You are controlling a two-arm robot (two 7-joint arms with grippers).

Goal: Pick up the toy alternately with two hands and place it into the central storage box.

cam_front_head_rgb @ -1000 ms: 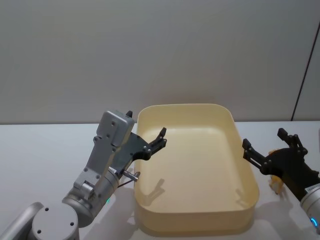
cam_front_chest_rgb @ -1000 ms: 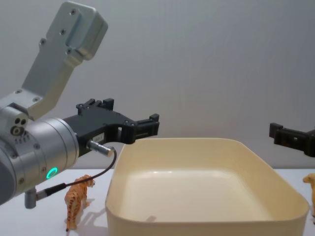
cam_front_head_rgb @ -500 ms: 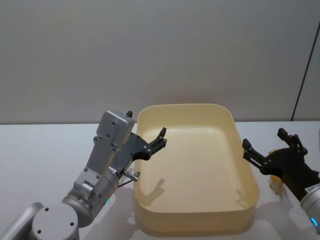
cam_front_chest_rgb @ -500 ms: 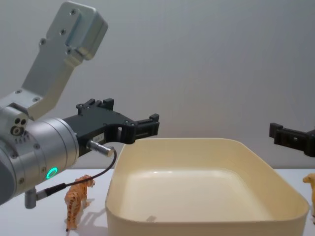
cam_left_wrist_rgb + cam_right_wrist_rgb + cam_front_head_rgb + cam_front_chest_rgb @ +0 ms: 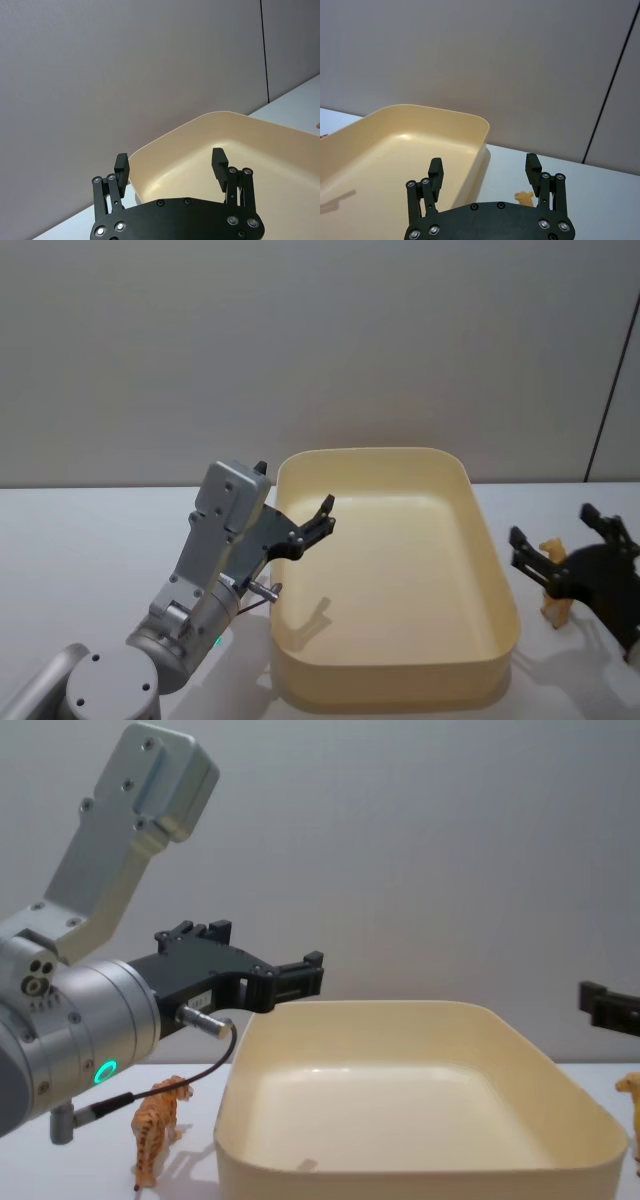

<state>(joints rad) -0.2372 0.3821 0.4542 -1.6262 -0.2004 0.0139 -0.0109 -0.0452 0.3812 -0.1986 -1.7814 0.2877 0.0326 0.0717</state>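
The cream-yellow storage box (image 5: 392, 685) stands in the middle of the white table, nothing in it. My left gripper (image 5: 322, 517) hangs open over the box's left rim, empty; the left wrist view shows its fingers (image 5: 121, 167) wide apart above the box (image 5: 200, 125). Below that arm, left of the box (image 5: 400, 1175), an orange striped tiger toy (image 5: 160, 1125) stands on the table. My right gripper (image 5: 553, 530) is open to the right of the box, above a small yellow toy animal (image 5: 555, 612) that it partly hides. The toy (image 5: 524, 197) shows beside one finger (image 5: 533, 167).
The silver left arm (image 5: 80, 1030) with its green ring light rises large on the left, a black cable looping under it. A plain grey wall (image 5: 320, 350) runs behind the table. Bare white tabletop (image 5: 80, 540) lies on both sides of the box.
My right gripper has drawn to the right, away from the box's right wall. The left arm, the box and the toys have stayed put.
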